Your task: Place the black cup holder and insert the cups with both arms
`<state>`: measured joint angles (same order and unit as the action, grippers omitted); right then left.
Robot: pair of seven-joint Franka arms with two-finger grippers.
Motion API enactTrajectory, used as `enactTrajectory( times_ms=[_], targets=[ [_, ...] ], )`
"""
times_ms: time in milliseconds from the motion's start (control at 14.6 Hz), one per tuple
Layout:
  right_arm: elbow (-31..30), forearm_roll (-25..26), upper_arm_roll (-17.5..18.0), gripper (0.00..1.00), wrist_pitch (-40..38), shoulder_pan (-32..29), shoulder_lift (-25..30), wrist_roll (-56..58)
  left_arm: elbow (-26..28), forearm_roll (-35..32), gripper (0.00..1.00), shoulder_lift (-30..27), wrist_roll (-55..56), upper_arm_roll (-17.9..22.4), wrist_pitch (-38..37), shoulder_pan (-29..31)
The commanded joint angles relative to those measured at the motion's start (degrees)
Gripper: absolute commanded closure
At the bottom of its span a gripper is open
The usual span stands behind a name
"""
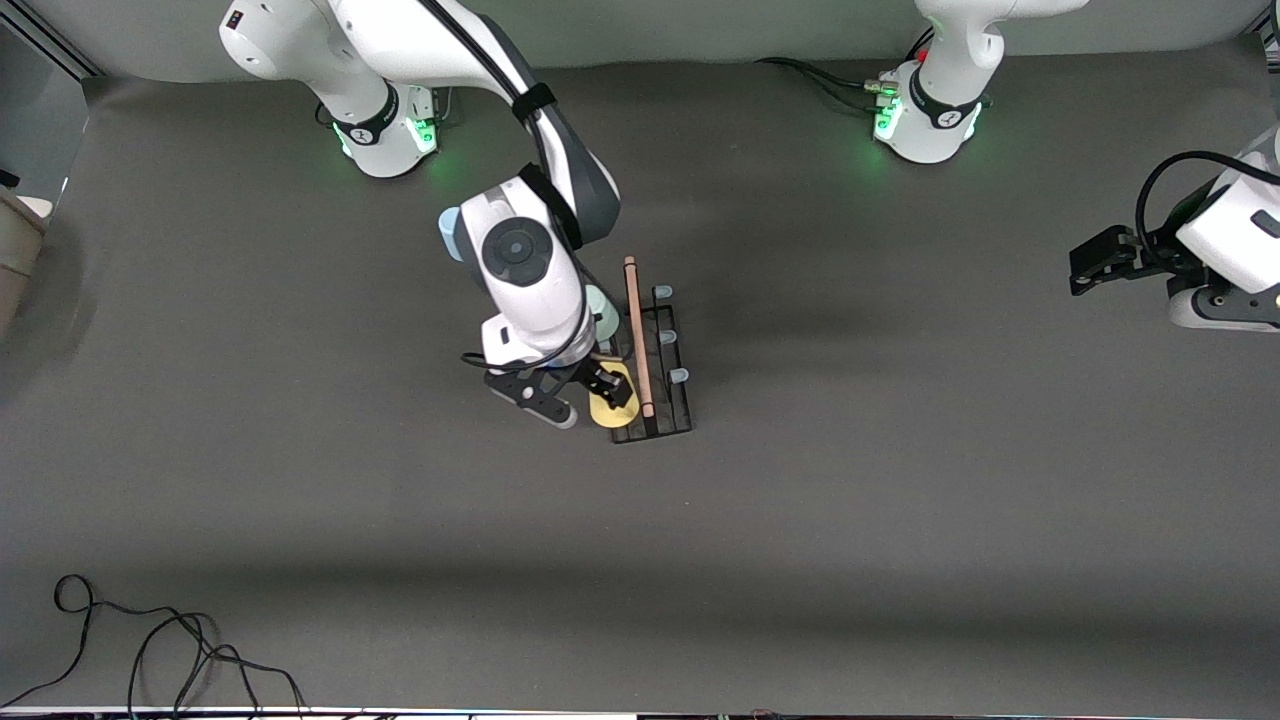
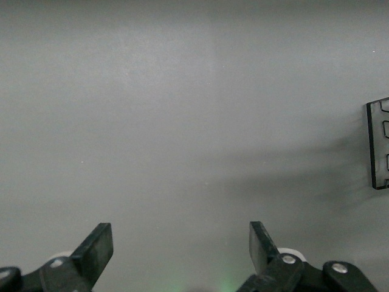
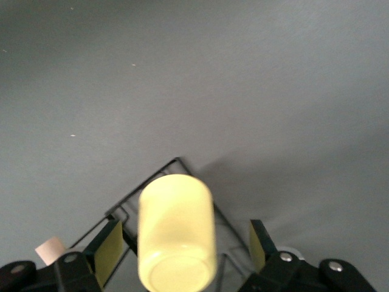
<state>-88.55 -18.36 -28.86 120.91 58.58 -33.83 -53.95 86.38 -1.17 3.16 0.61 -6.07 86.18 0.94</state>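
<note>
The right gripper (image 1: 578,397), its fingers spread wide around the yellow cup (image 1: 612,398), seems to be letting it sit on the black cup holder (image 1: 655,350) mid-frame, while the left gripper (image 1: 1090,262) waits open at the right edge.

A dark grey matte tabletop (image 1: 900,520) fills the scene, with soft shadow bands across it. A thin black cable (image 1: 150,650) coils at its corner nearest the camera, toward the right arm's end. A pale wall (image 1: 700,30) runs along the edge farthest from the camera.
</note>
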Motion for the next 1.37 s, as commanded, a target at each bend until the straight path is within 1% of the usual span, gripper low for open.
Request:
enactTrajectory(
  times_ms=[0,137,412,549,755,824,893,962,1099,1236,1305],
  targets=[
    [8.2,0.7,-1.9,0.07,-13.7,-4.1,0.8,8.0,-0.6,0.2,0.00,-0.3,0.0,0.4,0.0,-0.5],
    [10.0,0.6,-5.8,0.07,-20.8,-5.1,3.0,15.2,-0.6,0.2,0.00,-0.3,-0.1,0.4,0.0,-0.5],
    [9.8,0.6,-17.5,0.07,-35.0,-5.1,8.5,33.9,-0.6,0.2,0.00,-0.3,-0.1,0.4,0.0,-0.5],
    [9.8,0.6,-23.0,0.07,-38.6,-5.0,10.3,41.3,-0.6,0.2,0.00,-0.3,-0.1,0.4,0.0,-0.5],
    [9.7,1.4,-29.6,0.07,-41.7,-4.4,12.0,47.8,-0.7,0.2,0.00,-0.3,-0.1,0.4,0.0,-0.5],
    [9.7,3.4,-30.6,0.07,-41.7,-4.5,12.0,50.1,-0.6,0.2,0.00,-0.3,-0.1,0.4,0.0,-0.5],
    [9.7,5.9,-30.9,0.07,-41.7,-5.0,12.1,52.8,-0.7,0.2,0.00,-0.3,-0.1,0.4,0.0,-0.5],
    [9.6,7.0,-31.2,0.07,-41.7,-5.0,12.1,54.3,-0.6,0.3,0.00,-0.3,-0.1,0.4,0.0,-0.5],
    [9.6,7.2,-33.2,0.07,-41.9,-4.4,12.6,54.7,-0.6,0.2,0.00,-0.3,-0.1,0.4,0.0,-0.5],
    [9.6,7.1,-33.7,0.03,-41.8,-4.4,13.2,54.6,-0.6,0.2,0.00,-0.3,-0.1,0.4,0.0,-0.5],
    [9.6,7.2,-33.8,0.03,-41.8,-4.4,13.2,54.6,-0.6,0.3,0.00,-0.3,-0.1,0.4,0.0,-0.5]
  ],
)
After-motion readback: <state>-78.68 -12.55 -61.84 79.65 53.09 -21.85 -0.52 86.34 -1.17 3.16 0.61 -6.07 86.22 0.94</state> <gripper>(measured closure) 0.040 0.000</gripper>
